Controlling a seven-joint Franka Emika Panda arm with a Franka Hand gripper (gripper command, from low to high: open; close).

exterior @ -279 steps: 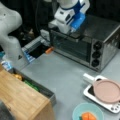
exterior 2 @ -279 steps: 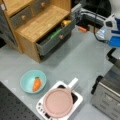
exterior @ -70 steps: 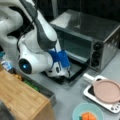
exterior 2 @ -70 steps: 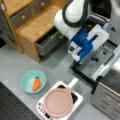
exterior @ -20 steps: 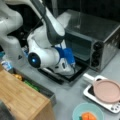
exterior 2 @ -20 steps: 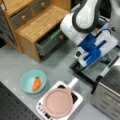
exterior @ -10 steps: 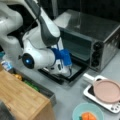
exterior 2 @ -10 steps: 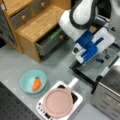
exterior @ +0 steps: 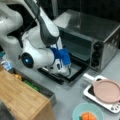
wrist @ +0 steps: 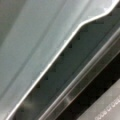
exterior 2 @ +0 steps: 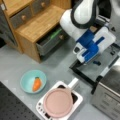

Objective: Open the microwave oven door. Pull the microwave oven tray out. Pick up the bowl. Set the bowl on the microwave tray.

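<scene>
The microwave oven [exterior: 100, 32] stands at a front view's top right, and its door [exterior: 75, 75] lies folded down flat, also seen as a dark frame [exterior 2: 83, 73]. My gripper [exterior: 67, 71], on its blue mount [exterior 2: 92, 47], hovers low over the open door at the oven's mouth. In the wrist view, the pale grey tray [wrist: 37, 37] and its raised rim fill the picture above a dark strip; my fingers do not show there. The teal bowl [exterior 2: 33, 81] with an orange carrot sits untouched on the table and also shows at a front view's bottom [exterior: 87, 115].
A pink pan [exterior 2: 58, 102] rests on a white cooker [exterior: 100, 98] next to the bowl. A wooden cabinet [exterior 2: 37, 27] has one drawer [exterior 2: 50, 41] pulled open. The cabinet's top shows at a front view's bottom left. Three black knobs [exterior: 96, 53] line the oven's side.
The oven door, shut in the earliest frames, now lies open. Since the earliest frames my gripper has moved down and across to the oven's mouth. Bowl and pan have not moved.
</scene>
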